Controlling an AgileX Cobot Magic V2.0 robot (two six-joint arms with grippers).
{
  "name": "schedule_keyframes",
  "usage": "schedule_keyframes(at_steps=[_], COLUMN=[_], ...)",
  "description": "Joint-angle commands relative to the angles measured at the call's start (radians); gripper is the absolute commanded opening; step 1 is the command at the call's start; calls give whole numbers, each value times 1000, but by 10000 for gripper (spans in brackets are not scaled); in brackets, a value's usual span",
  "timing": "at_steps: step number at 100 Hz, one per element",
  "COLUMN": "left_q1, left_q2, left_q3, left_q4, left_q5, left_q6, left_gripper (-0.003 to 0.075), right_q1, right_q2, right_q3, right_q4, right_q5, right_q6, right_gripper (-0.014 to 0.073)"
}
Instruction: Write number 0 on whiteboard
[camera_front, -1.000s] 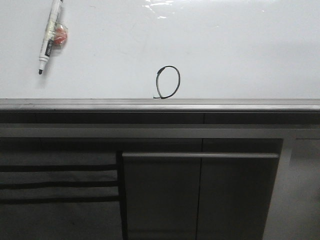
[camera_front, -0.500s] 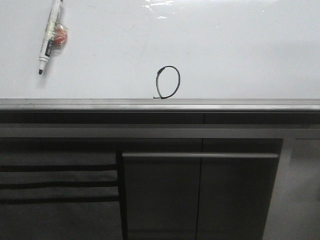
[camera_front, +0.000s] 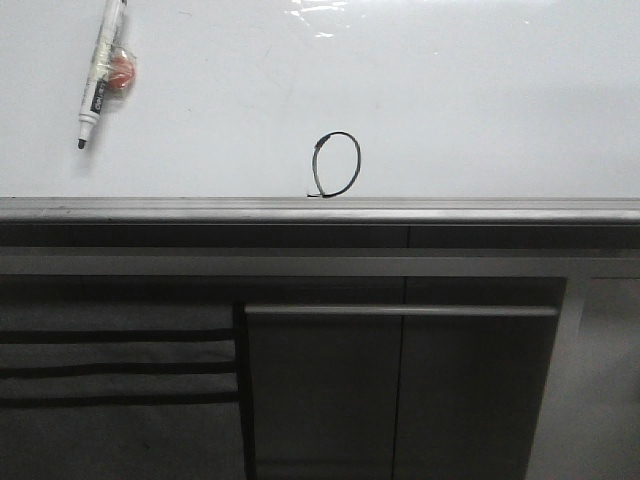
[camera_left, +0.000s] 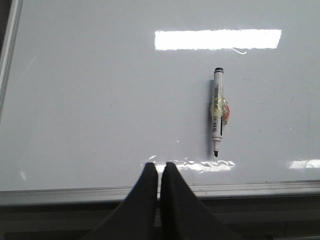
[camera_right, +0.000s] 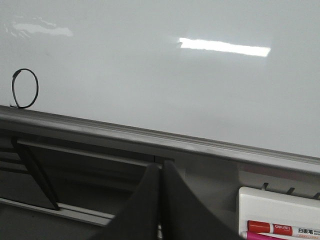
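Both my left pincer (camera_left: 159, 170) and right pincer (camera_right: 160, 172) are pressed closed, empty; number 0 (camera_front: 337, 164) on the whiteboard (camera_front: 480, 110) lies beyond them.

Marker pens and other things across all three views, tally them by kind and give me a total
Marker pens: 3, one uncapped black-tipped marker lying on the whiteboard, plus a red marker and a pink marker in the white tray
Drawn figures: 1, the number 0
Whiteboards: 1
Trays: 1
Total: 6

no visible change, front view scene static
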Motion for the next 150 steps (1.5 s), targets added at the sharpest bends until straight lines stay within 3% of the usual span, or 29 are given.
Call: schedule_keyframes(at_steps=[1, 21, 51, 61, 91, 97, 105, 108, 150], left_q1=[-8, -8, -8, -8, -8, -8, -8, -8, -8], left_q2=[-26, -26, -26, -26, -26, -26, -26, -26, -26], left_q3=[24, 24, 24, 24, 24, 24, 24, 24, 24], left_q4=[0, 0, 0, 0, 0, 0, 0, 0, 0], left_q5=[-68, -68, -68, -68, -68, -68, -68, -68, -68], left_q6=[-3, -3, -3, -3, -3, -3, -3, -3, -3], left_gripper=[-20, -20, -20, -20, -20, -20, -20, -20, -20], right_q1=[-11, -12, -27, -31, -31, -31, -31, -31, -31], right_q2=[-64, -288, -580, -587, -587, -587, -587, -587, -587], right_q3=[-11, 138, 445, 512, 508, 508, 508, 508, 508], right_q4=[4, 30, 112, 126, 126, 37, -307, -366, -371], right_q5=[-83, -132, -370, -445, -427, -429, -441, -441, -463], right_q6=[-8, -8, -8, -8, 3, 93, 409, 470, 483], right_gripper=[-73, -73, -73, -73, -73, -73, -73, -73, -73])
